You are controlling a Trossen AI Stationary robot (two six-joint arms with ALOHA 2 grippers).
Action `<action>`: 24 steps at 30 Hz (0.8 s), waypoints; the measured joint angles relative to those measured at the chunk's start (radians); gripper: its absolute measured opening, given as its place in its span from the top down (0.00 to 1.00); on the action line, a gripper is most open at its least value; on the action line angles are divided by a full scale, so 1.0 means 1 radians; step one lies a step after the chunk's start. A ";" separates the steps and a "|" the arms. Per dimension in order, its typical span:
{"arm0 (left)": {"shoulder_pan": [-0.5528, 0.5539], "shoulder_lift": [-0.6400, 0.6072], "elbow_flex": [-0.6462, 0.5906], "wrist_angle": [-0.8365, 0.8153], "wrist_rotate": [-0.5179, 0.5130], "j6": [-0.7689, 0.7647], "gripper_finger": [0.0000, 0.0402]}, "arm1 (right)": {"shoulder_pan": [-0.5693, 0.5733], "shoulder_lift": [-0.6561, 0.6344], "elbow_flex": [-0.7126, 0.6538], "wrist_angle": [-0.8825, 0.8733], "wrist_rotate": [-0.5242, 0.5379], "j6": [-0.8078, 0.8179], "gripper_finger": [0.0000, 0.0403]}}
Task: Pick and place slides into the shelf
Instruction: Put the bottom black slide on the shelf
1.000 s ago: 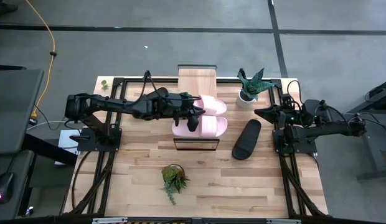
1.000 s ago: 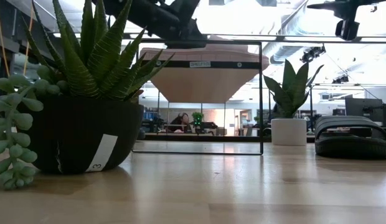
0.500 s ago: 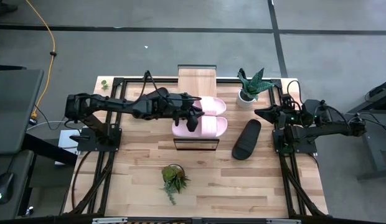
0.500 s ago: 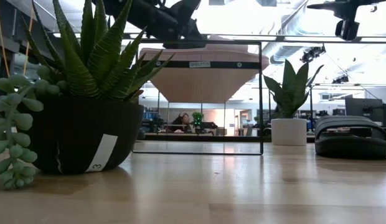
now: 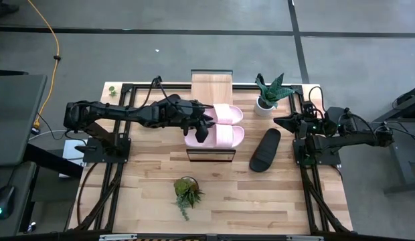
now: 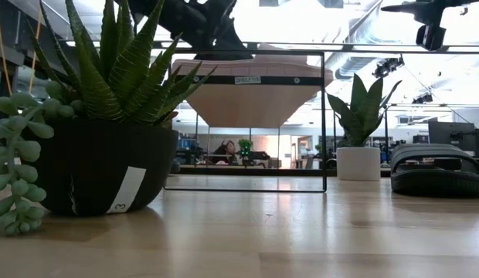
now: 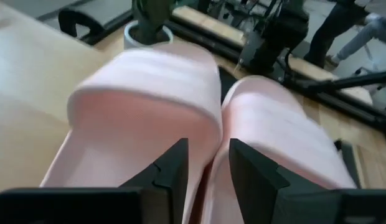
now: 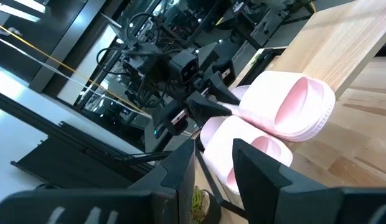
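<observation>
Two pink slides point(image 5: 219, 124) are seen side by side on the shelf point(image 5: 211, 86), toes pointing toward the right arm. The left claw point(image 5: 202, 128) is held over their heel ends, at the seam between the two. In the left wrist view its fingers point(image 7: 171, 171) are parted by a narrow gap, with nothing clamped between them; one pink slide point(image 7: 140, 121) lies to one side of the gap and the other point(image 7: 274, 134) to the other side, the two touching just ahead of the fingertips. From table height the left claw point(image 6: 201, 23) is seen above the shelf top, and the soles of the slides are seen resting on it.

A black slide point(image 5: 265, 150) lies on the table point(image 5: 261, 201) beyond the pink pair's toes, off the shelf, tilted diagonally, between the shelf and the right arm. In the low view it point(image 6: 438, 168) sits flat at the far right.

The right claw point(image 5: 280, 122) waits at the table's right edge, near a white-potted plant point(image 5: 268, 92) and just beside the black slide's far end. Its fingers point(image 8: 180, 174) are parted, and nothing is held.

A dark-potted plant point(image 5: 186, 192) stands on the table on the near side of the shelf, well apart from both claws.
</observation>
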 joint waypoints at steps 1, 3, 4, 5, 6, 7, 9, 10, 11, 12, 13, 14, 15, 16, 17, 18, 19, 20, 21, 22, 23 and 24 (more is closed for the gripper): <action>-0.001 0.000 0.000 -0.002 0.000 -0.003 0.75 | 0.000 0.000 0.000 0.000 0.006 0.000 0.76; -0.001 -0.007 -0.001 -0.004 0.006 -0.009 0.75 | 0.000 0.000 0.000 0.000 0.023 0.000 0.76; 0.000 -0.014 -0.001 -0.005 0.013 -0.011 0.76 | 0.000 0.000 0.000 0.000 0.029 0.000 0.76; 0.000 -0.020 0.000 0.001 0.014 -0.011 0.76 | 0.000 0.000 0.000 0.000 0.034 -0.001 0.76; 0.000 -0.028 0.002 0.003 0.014 -0.011 0.77 | 0.000 0.000 0.000 0.000 0.037 -0.001 0.76; 0.000 -0.037 0.002 0.002 0.014 -0.009 0.77 | 0.000 0.000 0.000 0.000 0.038 -0.001 0.76; 0.000 -0.055 0.002 0.001 0.009 0.010 0.78 | 0.000 0.000 0.000 0.000 0.043 0.000 0.76; 0.000 -0.067 0.002 -0.004 0.002 0.018 0.78 | 0.000 0.000 0.000 0.000 0.043 0.000 0.76; 0.000 -0.079 0.002 -0.016 -0.005 0.026 0.78 | 0.000 0.000 0.000 0.000 0.043 0.000 0.76; 0.000 -0.091 0.002 -0.029 -0.009 0.036 0.78 | 0.000 0.000 0.000 -0.001 0.043 0.002 0.76; 0.000 -0.102 0.002 -0.043 -0.009 0.045 0.78 | 0.000 0.000 0.000 -0.004 0.043 0.005 0.76; 0.000 -0.113 0.002 -0.061 -0.009 0.047 0.78 | 0.000 0.000 0.000 -0.004 0.042 0.009 0.76; 0.000 -0.124 0.002 -0.081 -0.006 0.049 0.78 | 0.000 0.000 0.000 -0.004 0.042 0.010 0.76; 0.000 -0.136 0.002 -0.097 0.004 0.049 0.78 | 0.000 0.000 0.000 -0.005 0.039 0.015 0.76; 0.000 -0.149 0.002 -0.113 0.022 0.049 0.78 | 0.000 0.000 0.000 -0.009 0.031 0.021 0.76; 0.000 -0.162 0.002 -0.128 0.048 0.048 0.79 | 0.000 0.000 0.000 -0.021 0.022 0.036 0.76; 0.000 -0.175 0.002 -0.143 0.071 0.044 0.79 | 0.000 0.000 0.000 -0.043 0.014 0.051 0.76; 0.000 -0.186 0.002 -0.158 0.099 0.042 0.79 | 0.000 0.000 0.000 -0.068 0.003 0.073 0.76; 0.000 -0.198 0.002 -0.173 0.126 0.041 0.80 | 0.000 0.000 0.000 -0.097 -0.008 0.100 0.76; 0.000 -0.210 0.002 -0.192 0.149 0.041 0.80 | 0.000 0.003 0.000 -0.127 -0.017 0.129 0.76; 0.000 -0.224 0.002 -0.208 0.167 0.041 0.80 | 0.000 0.008 0.000 -0.153 -0.029 0.158 0.76; -0.001 -0.239 0.002 -0.226 0.184 0.041 0.81 | 0.000 0.015 0.000 -0.178 -0.033 0.182 0.76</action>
